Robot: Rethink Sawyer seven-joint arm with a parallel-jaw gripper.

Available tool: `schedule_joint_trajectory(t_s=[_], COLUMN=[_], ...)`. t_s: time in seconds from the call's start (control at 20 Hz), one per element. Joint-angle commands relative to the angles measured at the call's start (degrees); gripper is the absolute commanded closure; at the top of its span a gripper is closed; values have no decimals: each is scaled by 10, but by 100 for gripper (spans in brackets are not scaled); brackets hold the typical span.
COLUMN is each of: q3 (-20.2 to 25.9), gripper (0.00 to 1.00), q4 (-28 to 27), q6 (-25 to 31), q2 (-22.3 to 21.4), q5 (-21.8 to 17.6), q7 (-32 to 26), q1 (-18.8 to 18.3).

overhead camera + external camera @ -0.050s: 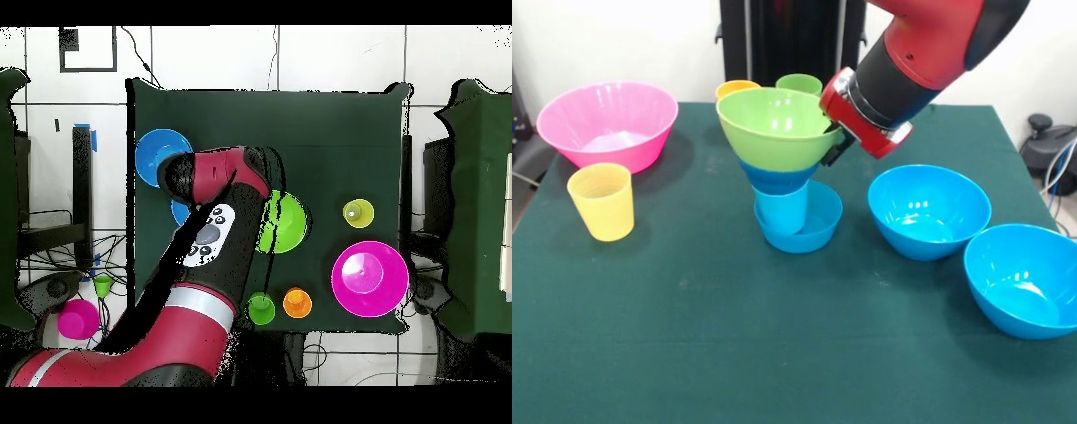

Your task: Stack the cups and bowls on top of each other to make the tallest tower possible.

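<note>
Tower sitting mid-worktop, lime bowl on top.
Gripper is touching that bowl's rim, but I can't tell if it's gripping; pink bowl and yellow cup are waiting nearby.

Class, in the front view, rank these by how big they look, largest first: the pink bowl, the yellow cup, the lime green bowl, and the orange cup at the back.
1. Pink bowl
2. Lime green bowl, slightly smaller
3. Yellow cup
4. Orange cup, mostly hidden and farther away, so its rank is unsure.
</note>
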Motion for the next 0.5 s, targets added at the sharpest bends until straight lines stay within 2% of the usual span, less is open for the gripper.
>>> schedule_joint_trajectory(t_s=[0.05,0.3,0.5], q3=[52,55,49], gripper=[0,0,0], q4=[-40,-39,-31], q6=[34,30,29], q2=[3,1,0], q5=[0,3,11], q7=[18,17,45], q1=[-6,-7,-1])
